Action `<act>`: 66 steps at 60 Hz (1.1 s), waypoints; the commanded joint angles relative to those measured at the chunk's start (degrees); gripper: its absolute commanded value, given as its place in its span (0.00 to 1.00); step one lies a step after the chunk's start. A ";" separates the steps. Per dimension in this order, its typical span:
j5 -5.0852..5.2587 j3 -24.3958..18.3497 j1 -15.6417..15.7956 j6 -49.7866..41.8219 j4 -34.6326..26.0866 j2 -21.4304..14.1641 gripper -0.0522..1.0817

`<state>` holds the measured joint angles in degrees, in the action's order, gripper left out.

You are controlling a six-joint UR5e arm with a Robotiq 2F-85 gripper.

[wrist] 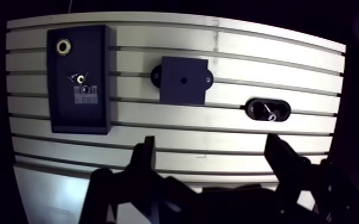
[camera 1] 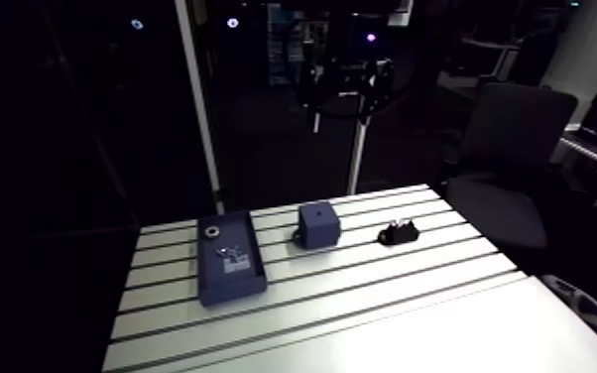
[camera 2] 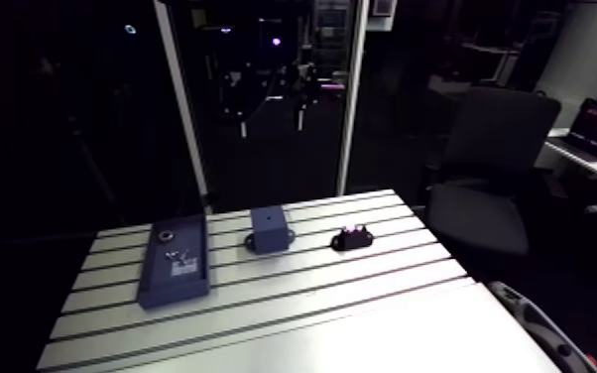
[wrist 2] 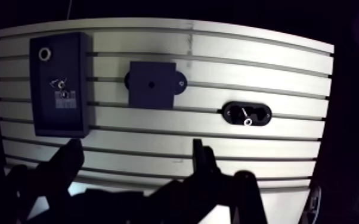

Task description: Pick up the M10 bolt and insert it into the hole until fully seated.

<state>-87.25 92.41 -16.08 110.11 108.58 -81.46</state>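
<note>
A dark blue block (wrist: 183, 80) with a small round hole in its top face stands mid-table on the slotted table (wrist: 158, 128). Beside it lies a black oval holder (wrist: 268, 109) with a silvery bolt (wrist: 272, 116) resting in it. In the wrist view my gripper (wrist: 210, 149) hangs high above the table's near part, well short of the block and the holder. Its two dark fingers (wrist: 146, 152) stand wide apart, open, with nothing between them. The arm view shows the block (camera 1: 318, 225) and the holder (camera 1: 399, 233) side by side.
A dark blue tray (wrist: 80, 116) lies on the block's other side, holding a brass-coloured ring (wrist: 63, 46) and small silvery parts (wrist: 81, 78). An office chair (camera 1: 511, 169) stands beyond the table's right edge.
</note>
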 commanded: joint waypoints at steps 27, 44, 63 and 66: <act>4.15 12.16 -12.49 5.78 20.17 1.21 0.05; 4.17 12.75 -14.83 6.49 21.29 4.47 0.05; 4.15 12.16 -15.92 11.09 22.34 7.99 0.05; 4.07 12.05 -15.92 12.67 22.18 8.12 0.05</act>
<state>-83.09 104.88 -31.58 119.02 130.51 -75.03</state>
